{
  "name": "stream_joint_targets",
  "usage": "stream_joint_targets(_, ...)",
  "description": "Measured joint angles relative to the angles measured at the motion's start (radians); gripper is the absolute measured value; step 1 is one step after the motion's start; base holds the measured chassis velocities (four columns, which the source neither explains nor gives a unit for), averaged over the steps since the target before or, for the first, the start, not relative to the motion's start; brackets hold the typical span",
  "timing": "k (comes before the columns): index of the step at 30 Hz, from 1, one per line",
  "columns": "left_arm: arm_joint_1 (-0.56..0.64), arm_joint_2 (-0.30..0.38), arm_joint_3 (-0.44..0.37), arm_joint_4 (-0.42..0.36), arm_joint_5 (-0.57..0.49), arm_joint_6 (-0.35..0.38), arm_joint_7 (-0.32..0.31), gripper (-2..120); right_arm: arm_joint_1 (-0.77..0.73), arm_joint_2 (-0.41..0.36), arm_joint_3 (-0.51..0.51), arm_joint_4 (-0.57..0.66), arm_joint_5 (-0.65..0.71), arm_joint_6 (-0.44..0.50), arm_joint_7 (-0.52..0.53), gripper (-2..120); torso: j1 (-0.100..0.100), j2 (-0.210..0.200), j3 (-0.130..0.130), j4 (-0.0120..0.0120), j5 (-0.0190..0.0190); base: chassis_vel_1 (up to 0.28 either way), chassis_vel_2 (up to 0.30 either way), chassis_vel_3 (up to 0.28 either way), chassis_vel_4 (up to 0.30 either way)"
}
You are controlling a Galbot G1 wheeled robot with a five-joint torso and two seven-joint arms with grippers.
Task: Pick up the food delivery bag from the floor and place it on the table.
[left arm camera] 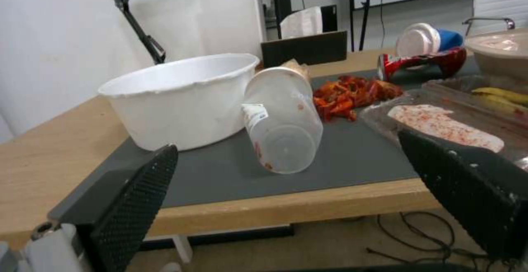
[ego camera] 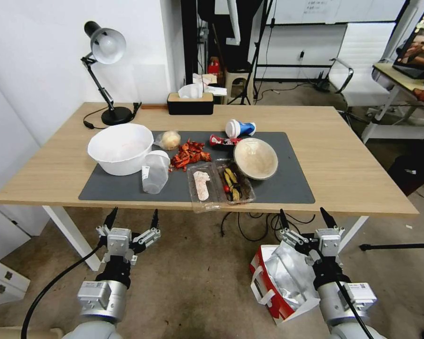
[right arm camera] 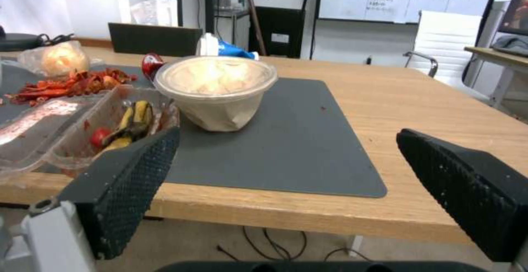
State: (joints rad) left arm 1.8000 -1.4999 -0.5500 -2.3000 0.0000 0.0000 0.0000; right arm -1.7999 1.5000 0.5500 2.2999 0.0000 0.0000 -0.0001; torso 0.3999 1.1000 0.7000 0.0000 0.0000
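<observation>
Silver foil lining is what catches the eye first: the boxy red-and-white paper food delivery bag [ego camera: 278,282] with white strap handles sits on the stained brownish-grey floor [ego camera: 193,278], just in front of the long light-wood bench [ego camera: 353,165] and near its right-hand white leg. Its mouth gapes upward, so the handles hang loose down the near side, which looks like the easy place to grab.

The right end effector [ego camera: 308,220] hangs directly above the bag's far edge, fingers spread wide with nothing between them. Presumably it's parked there because that arm is the one closest to the bag. The left end effector [ego camera: 132,219] is also wide open and empty, off in front of the bench's left half and well apart from the bag, probably just waiting.

Nothing has been lifted yet, so the pick is still to do. The dark grey mat [ego camera: 287,179] on the bench is crowded with a white bowl [ego camera: 120,148], a clear plastic tray [ego camera: 221,186] and red scraps [ego camera: 189,153]; the bare wood to the right of the mat seems the obvious landing spot.
</observation>
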Motion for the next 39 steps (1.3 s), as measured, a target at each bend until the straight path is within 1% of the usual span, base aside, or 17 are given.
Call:
stream_joint_targets(16,0.000,0.000,0.000,0.000,0.000,0.000,0.000,100,0.000,-0.001,0.000,0.000,0.001,-0.001,-0.001,100,0.000,0.000,0.000,-0.0001,0.0000,0.000,0.000,0.000,0.000)
stream_joint_targets(18,0.000,-0.009,-0.021,-0.003,-0.011,0.006,0.008,100,0.005,-0.007,0.000,0.001,0.009,-0.012,-0.014,100,0.000,0.000,0.000,-0.0004,-0.0001,0.000,0.000,0.000,0.000)
stream_joint_targets(19,0.000,-0.026,-0.058,-0.013,-0.031,0.018,0.020,100,0.014,-0.019,0.002,0.005,0.022,-0.033,-0.040,100,0.000,0.000,0.000,-0.0003,0.0000,0.000,0.000,0.000,0.000)
stream_joint_targets(20,0.000,-0.026,-0.058,-0.013,-0.031,0.018,0.020,100,0.014,-0.019,0.002,0.005,0.022,-0.033,-0.040,100,0.000,0.000,0.000,-0.0003,0.0000,0.000,0.000,0.000,0.000)
stream_joint_targets(21,-0.001,-0.034,-0.077,-0.019,-0.042,0.024,0.027,100,0.019,-0.025,0.003,0.007,0.029,-0.044,-0.053,100,0.000,0.000,0.000,-0.0002,0.0000,0.000,0.000,0.000,0.000)
stream_joint_targets(22,-0.001,-0.065,-0.146,-0.037,-0.081,0.047,0.052,100,0.035,-0.046,0.005,0.013,0.051,-0.078,-0.093,100,0.000,0.000,0.000,0.0006,0.0001,0.000,0.000,0.000,0.000)
stream_joint_targets(23,-0.001,-0.081,-0.180,-0.046,-0.100,0.058,0.064,100,0.035,-0.046,0.006,0.013,0.052,-0.078,-0.094,100,0.000,0.000,0.000,0.0006,0.0000,0.000,0.000,0.000,0.000)
stream_joint_targets(24,-0.001,-0.081,-0.180,-0.046,-0.100,0.058,0.064,100,0.035,-0.046,0.006,0.013,0.052,-0.078,-0.094,100,0.000,0.000,0.000,0.0006,0.0000,0.000,0.000,0.000,0.000)
stream_joint_targets(25,-0.001,-0.090,-0.199,-0.052,-0.111,0.065,0.071,100,0.037,-0.049,0.006,0.013,0.054,-0.083,-0.099,100,0.000,0.000,0.000,0.0001,0.0004,0.000,0.000,0.000,0.000)
stream_joint_targets(26,-0.006,-0.107,-0.234,-0.056,-0.147,0.076,0.080,100,0.051,-0.066,0.008,0.019,0.075,-0.113,-0.138,100,0.000,0.000,0.000,0.0001,0.0002,0.000,0.000,0.000,0.000)
stream_joint_targets(28,-0.007,-0.109,-0.238,-0.056,-0.152,0.077,0.081,100,0.057,-0.073,0.009,0.021,0.084,-0.126,-0.153,100,0.000,0.000,0.000,0.0001,-0.0004,0.000,0.000,0.000,0.000)
stream_joint_targets(32,-0.007,-0.111,-0.244,-0.053,-0.162,0.078,0.083,100,0.108,-0.135,0.019,0.042,0.160,-0.239,-0.292,100,0.000,0.000,0.000,0.0000,0.0001,0.000,0.000,0.000,0.000)
stream_joint_targets(33,-0.007,-0.111,-0.244,-0.053,-0.162,0.078,0.083,100,0.108,-0.135,0.019,0.042,0.160,-0.239,-0.292,100,0.000,0.000,0.000,0.0000,0.0001,0.000,0.000,0.000,0.000)
stream_joint_targets(35,-0.006,-0.111,-0.245,-0.054,-0.162,0.078,0.083,100,0.128,-0.159,0.022,0.050,0.189,-0.282,-0.346,100,0.000,0.000,0.000,0.0000,0.0000,0.000,0.000,0.000,0.000)
stream_joint_targets(36,-0.005,-0.110,-0.246,-0.055,-0.162,0.077,0.083,100,0.145,-0.181,0.026,0.057,0.215,-0.322,-0.394,100,0.000,0.000,0.000,0.0000,0.0000,0.000,0.000,0.000,0.000)
stream_joint_targets(37,-0.005,-0.110,-0.246,-0.055,-0.162,0.077,0.083,100,0.145,-0.181,0.026,0.057,0.215,-0.322,-0.394,100,0.000,0.000,0.000,0.0000,0.0000,0.000,0.000,0.000,0.000)
stream_joint_targets(39,-0.002,-0.110,-0.246,-0.056,-0.162,0.076,0.083,100,0.165,-0.205,0.030,0.065,0.245,-0.365,-0.447,100,0.000,0.000,0.000,0.0000,0.0001,0.000,0.000,0.000,0.000)
